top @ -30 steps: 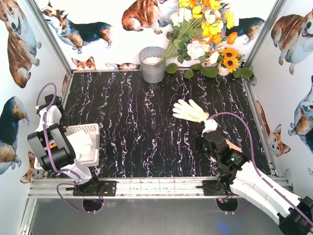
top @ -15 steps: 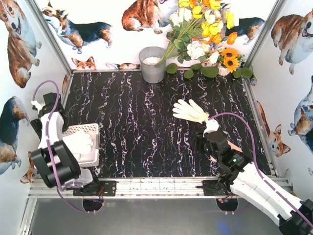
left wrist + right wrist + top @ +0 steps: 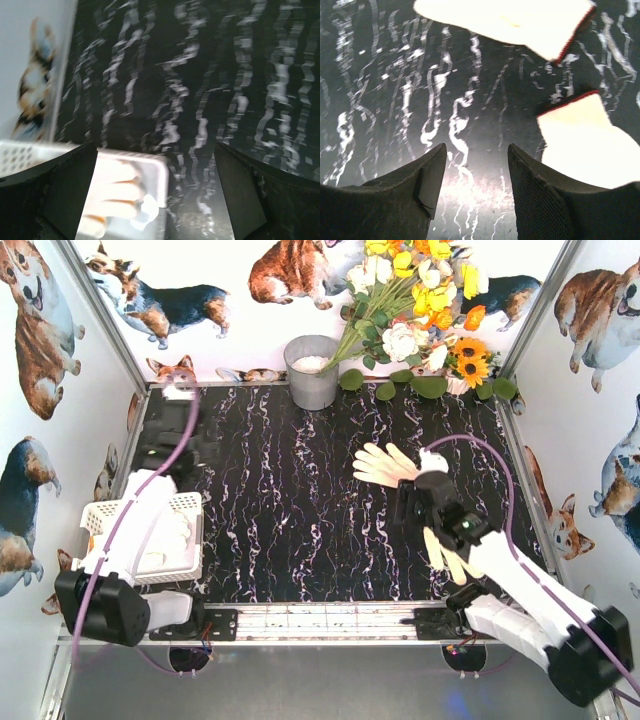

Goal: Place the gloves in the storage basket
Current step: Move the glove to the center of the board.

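Observation:
The white storage basket [image 3: 190, 505] stands at the near left, and one white glove [image 3: 165, 537] lies in it. In the left wrist view the basket [image 3: 157, 172] and that glove [image 3: 112, 192], with orange seams, sit at the lower left. My left gripper [image 3: 168, 455] hovers open beyond the basket, and nothing is between its fingers [image 3: 156, 150]. A cream glove [image 3: 385, 465] lies right of centre, and a second glove [image 3: 445, 555] lies nearer, partly under my right arm. My right gripper [image 3: 410, 508] is open over bare table between them [image 3: 476, 152]; the gloves [image 3: 510, 20] [image 3: 585, 140] lie apart from its fingers.
A grey metal bucket [image 3: 312, 370] stands at the back centre, with flowers [image 3: 420, 310] leaning out to its right. Corgi-print walls close in the left, back and right sides. An aluminium rail [image 3: 320, 620] runs along the near edge.
My left gripper opened, left the white glove in the basket and swung away toward the back. My right arm shifted up and back, uncovering the nearer glove, and its jaws widened.

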`<action>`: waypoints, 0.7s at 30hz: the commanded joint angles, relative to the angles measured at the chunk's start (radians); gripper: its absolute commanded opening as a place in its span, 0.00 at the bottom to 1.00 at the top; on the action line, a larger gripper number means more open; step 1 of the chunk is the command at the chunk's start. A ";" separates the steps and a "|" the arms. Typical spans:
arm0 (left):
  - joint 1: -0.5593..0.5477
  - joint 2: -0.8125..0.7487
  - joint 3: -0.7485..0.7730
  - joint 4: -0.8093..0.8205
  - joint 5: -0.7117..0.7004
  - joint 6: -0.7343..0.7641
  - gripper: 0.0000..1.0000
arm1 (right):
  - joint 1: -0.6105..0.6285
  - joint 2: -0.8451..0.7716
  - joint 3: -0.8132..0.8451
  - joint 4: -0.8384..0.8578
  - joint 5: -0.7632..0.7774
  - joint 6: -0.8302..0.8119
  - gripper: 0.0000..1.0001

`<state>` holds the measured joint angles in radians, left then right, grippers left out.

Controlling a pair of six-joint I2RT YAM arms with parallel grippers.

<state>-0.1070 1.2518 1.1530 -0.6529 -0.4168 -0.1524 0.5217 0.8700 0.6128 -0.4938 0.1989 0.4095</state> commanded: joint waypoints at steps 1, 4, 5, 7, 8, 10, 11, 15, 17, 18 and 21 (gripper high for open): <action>-0.154 0.021 0.043 0.100 0.045 0.060 0.95 | -0.128 0.115 0.085 0.057 -0.032 0.016 0.54; -0.175 0.011 0.017 0.161 0.130 0.066 0.96 | -0.227 0.194 0.110 0.095 -0.094 0.036 0.53; -0.175 0.003 0.002 0.189 0.155 0.066 0.96 | -0.256 0.218 0.116 0.109 -0.109 0.047 0.52; -0.175 -0.025 -0.043 0.234 0.194 0.075 0.97 | -0.310 0.258 0.122 0.140 -0.142 0.070 0.51; -0.175 -0.043 -0.065 0.255 0.209 0.082 0.97 | -0.331 0.285 0.122 0.159 -0.148 0.084 0.51; -0.175 -0.083 -0.115 0.305 0.221 0.090 0.98 | -0.370 0.320 0.117 0.200 -0.135 0.120 0.51; -0.175 -0.101 -0.142 0.326 0.211 0.095 0.98 | -0.390 0.339 0.109 0.230 -0.136 0.135 0.51; -0.166 -0.138 -0.213 0.340 0.084 0.092 1.00 | -0.475 0.443 0.120 0.312 -0.175 0.187 0.49; -0.155 -0.149 -0.248 0.359 0.085 0.090 1.00 | -0.513 0.484 0.137 0.342 -0.197 0.217 0.47; -0.149 -0.151 -0.264 0.372 0.101 0.092 1.00 | -0.519 0.500 0.146 0.354 -0.199 0.228 0.46; -0.143 -0.121 -0.266 0.382 0.126 0.091 1.00 | -0.520 0.560 0.186 0.374 -0.214 0.235 0.45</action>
<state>-0.2634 1.1118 0.8970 -0.3313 -0.2958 -0.0696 0.0071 1.3884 0.7113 -0.2413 0.0216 0.5983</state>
